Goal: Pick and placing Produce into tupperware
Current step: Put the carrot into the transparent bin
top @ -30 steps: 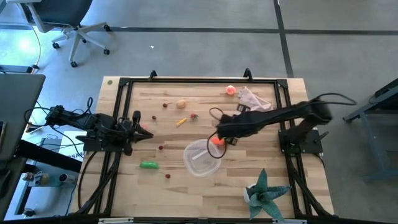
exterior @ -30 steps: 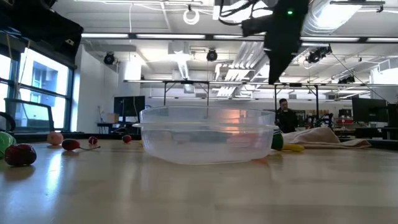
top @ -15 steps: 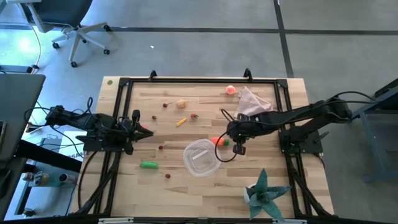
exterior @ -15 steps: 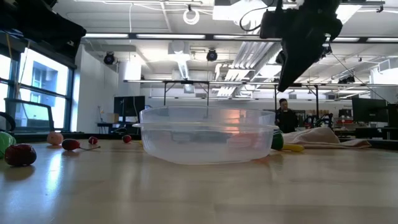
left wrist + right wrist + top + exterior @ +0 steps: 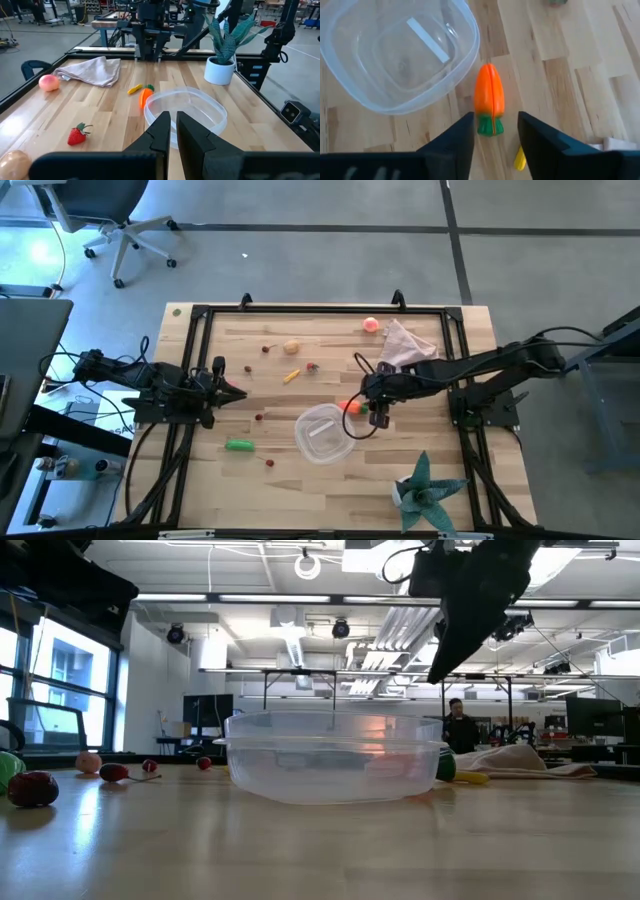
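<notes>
Carrot: I see the orange carrot (image 5: 489, 105) lying on the desk (image 5: 270, 385) just outside the tupperware (image 5: 324, 433), beside its upper-right rim in the high view, near frame centre.

Tupperware: clear and shallow; I make out nothing in it but a pale strip on its floor.

Right gripper: my right gripper (image 5: 495, 131) hangs above the carrot's green end, fingers (image 5: 452, 140) spread with a clear gap and pinching nothing.

Key relation: in the right wrist view the carrot runs straight away from the gap, leafy end nearest; the fingers straddle its width, so I judge a straight drop would close across the stem end.

Nearer arm: the right arm, by far.

Left gripper: my left gripper (image 5: 171, 131) waits at the left edge of the high view, well apart, fingers pressed together and empty.

Other produce: green pod (image 5: 239, 445) lower left, pink ball (image 5: 371, 325) top centre by the pink cloth (image 5: 408, 342), tan ball (image 5: 291, 347) upper left; all outside the tupperware.

Judgement: none packed yet; the carrot looks like my next pick.
</notes>
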You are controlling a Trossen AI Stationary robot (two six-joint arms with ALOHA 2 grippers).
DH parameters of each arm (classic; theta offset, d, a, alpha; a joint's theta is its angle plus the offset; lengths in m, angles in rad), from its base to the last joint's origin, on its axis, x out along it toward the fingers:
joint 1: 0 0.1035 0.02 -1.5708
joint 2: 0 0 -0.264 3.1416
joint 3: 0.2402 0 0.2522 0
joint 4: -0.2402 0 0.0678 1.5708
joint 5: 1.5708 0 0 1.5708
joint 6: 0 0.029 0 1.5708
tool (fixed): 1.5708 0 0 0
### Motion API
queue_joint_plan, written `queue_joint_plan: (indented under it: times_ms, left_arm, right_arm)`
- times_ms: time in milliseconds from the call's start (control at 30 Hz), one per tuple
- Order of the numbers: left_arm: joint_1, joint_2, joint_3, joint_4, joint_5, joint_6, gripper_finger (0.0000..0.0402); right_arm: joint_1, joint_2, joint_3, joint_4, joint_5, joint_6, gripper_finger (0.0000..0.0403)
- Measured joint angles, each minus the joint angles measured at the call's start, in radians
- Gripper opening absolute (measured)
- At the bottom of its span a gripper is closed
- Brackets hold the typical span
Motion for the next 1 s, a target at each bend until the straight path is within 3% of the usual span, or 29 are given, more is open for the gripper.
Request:
queue_joint_plan:
  times_ms: [433,1000]
  left_arm:
    - [0.000,0.000,0.000,0.000,0.000,0.000,0.0021]
    - [0.000,0.000,0.000,0.000,0.000,0.000,0.0021]
  right_arm:
    - [0.000,0.150,0.000,0.075,0.000,0.033,0.0213]
    - [-0.043,0.253,0.000,0.112,-0.034,-0.013,0.0219]
